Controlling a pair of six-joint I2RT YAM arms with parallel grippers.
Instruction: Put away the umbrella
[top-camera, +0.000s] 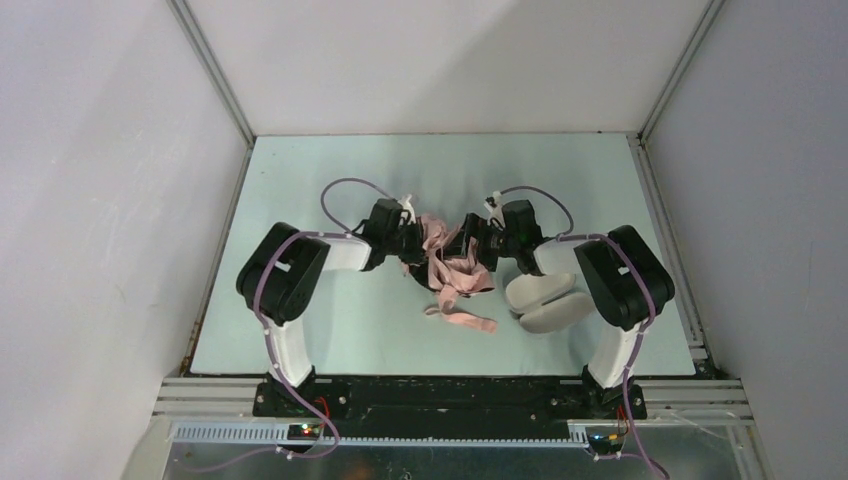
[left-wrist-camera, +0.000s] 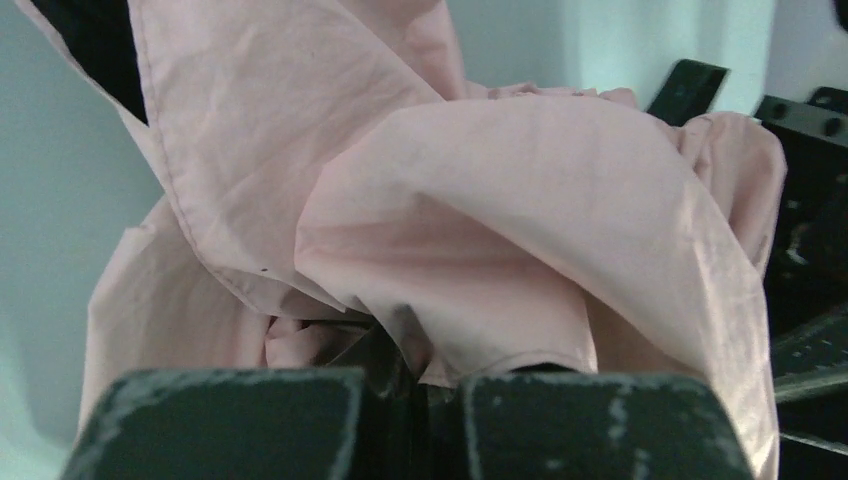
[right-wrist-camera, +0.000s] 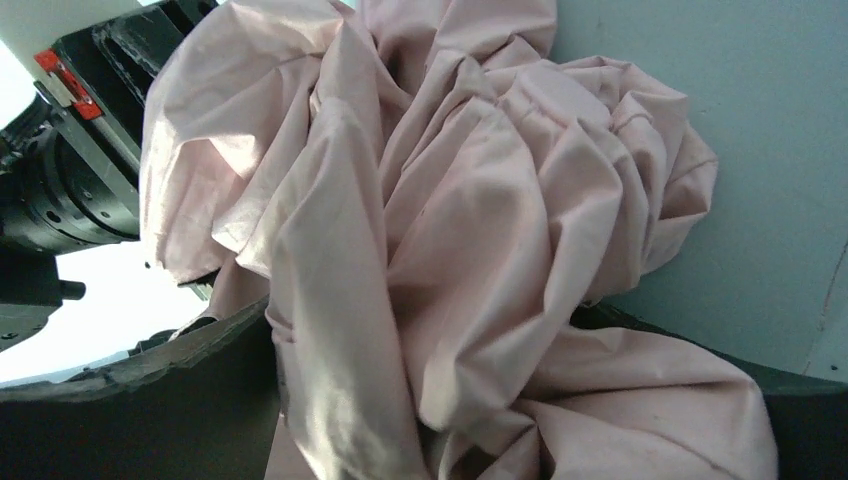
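Where white walls (top-camera: 430, 60) meet, a pale-green table (top-camera: 300, 180) bears the umbrella (top-camera: 455, 275).

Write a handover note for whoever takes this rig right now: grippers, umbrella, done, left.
Left gripper: shut on a fold of umbrella fabric.
Right gripper: open, fingers either side of the bunched fabric, not clamped.
Umbrella: mid-table, between the two grippers, fabric loose and crumpled, strips trailing toward the near edge.
Case: on the table, just right of the umbrella; looks open.
Done: one grip on the fabric only; the umbrella is not in the case.
Left: probably gather the fabric, then stow it.
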